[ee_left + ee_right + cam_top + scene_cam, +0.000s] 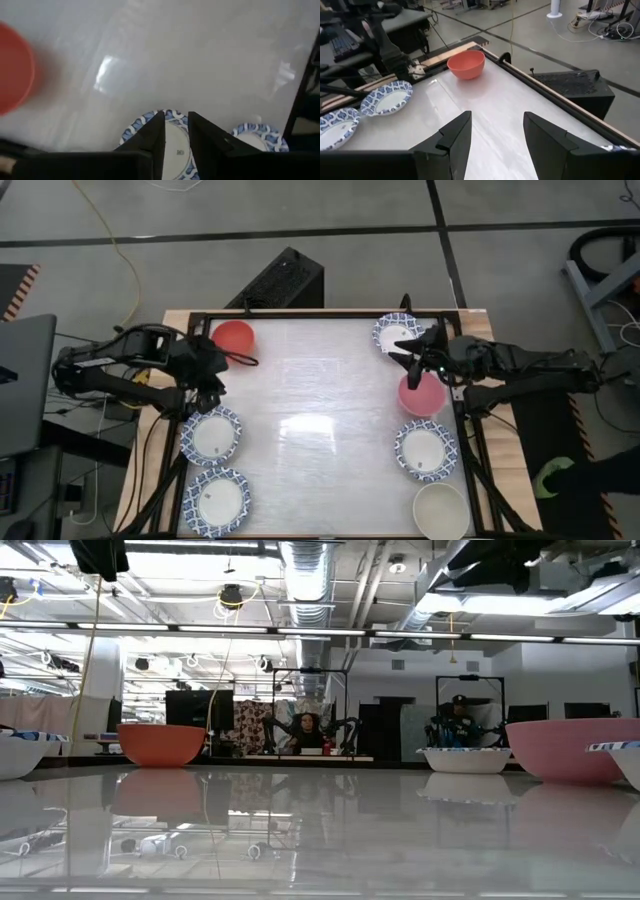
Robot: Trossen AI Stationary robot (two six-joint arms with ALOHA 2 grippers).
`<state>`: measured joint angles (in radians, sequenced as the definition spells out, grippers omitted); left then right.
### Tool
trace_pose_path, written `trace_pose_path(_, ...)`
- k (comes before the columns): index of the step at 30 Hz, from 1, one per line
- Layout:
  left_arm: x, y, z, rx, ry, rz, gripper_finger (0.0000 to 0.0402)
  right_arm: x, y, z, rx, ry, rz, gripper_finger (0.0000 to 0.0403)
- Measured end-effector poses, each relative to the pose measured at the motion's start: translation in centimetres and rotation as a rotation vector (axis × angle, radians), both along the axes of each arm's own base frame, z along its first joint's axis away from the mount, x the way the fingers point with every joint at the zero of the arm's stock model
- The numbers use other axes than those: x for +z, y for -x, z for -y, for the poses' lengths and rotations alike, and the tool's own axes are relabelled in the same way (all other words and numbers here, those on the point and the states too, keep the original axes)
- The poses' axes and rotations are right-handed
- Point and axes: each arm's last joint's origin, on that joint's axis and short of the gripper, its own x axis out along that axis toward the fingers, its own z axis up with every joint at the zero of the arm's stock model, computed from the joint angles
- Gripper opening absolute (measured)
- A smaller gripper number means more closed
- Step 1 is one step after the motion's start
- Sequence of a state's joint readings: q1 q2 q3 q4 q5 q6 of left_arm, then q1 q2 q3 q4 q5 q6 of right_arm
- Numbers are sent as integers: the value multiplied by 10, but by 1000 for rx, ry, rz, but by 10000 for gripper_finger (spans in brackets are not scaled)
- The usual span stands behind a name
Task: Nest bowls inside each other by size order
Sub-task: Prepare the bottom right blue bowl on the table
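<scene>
Your left claw (212, 370), fingers nearly closed, empty, hangs btwn red bowl (233, 336) and blue-rim bowl (212, 436), frame left. Right claw (412, 356) half open, empty, above pink bowl (421, 395).

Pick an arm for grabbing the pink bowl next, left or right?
Right. The right tool hangs open at the pink bowl, on the table's right side. The left tool sits across the table, between the red bowl and a blue-rimmed bowl.

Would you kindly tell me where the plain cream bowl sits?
In the high view, the cream bowl sits at the table's near right corner, just below a blue-rimmed bowl.
</scene>
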<state>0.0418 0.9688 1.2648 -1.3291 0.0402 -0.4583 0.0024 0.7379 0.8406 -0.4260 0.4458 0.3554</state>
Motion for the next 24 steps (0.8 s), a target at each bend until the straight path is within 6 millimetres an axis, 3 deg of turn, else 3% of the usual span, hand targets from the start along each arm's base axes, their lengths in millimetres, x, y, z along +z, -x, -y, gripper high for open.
trace_pose_path(3, 0, 1, 1, 43, 51, -10, 83, -6, -6, 1, -14, -25, -45, 200)
trace_pose_path(8, -2, 5, 9, -41, 156, -66, 84, -18, -20, 0, -11, -29, -134, 200)
trace_pose_path(15, -3, 7, 27, -143, 118, -80, 84, -31, -39, -1, 24, -44, -211, 200)
trace_pose_path(24, -1, 6, 37, -93, 125, -47, 84, -39, -48, -6, 112, -76, -258, 200)
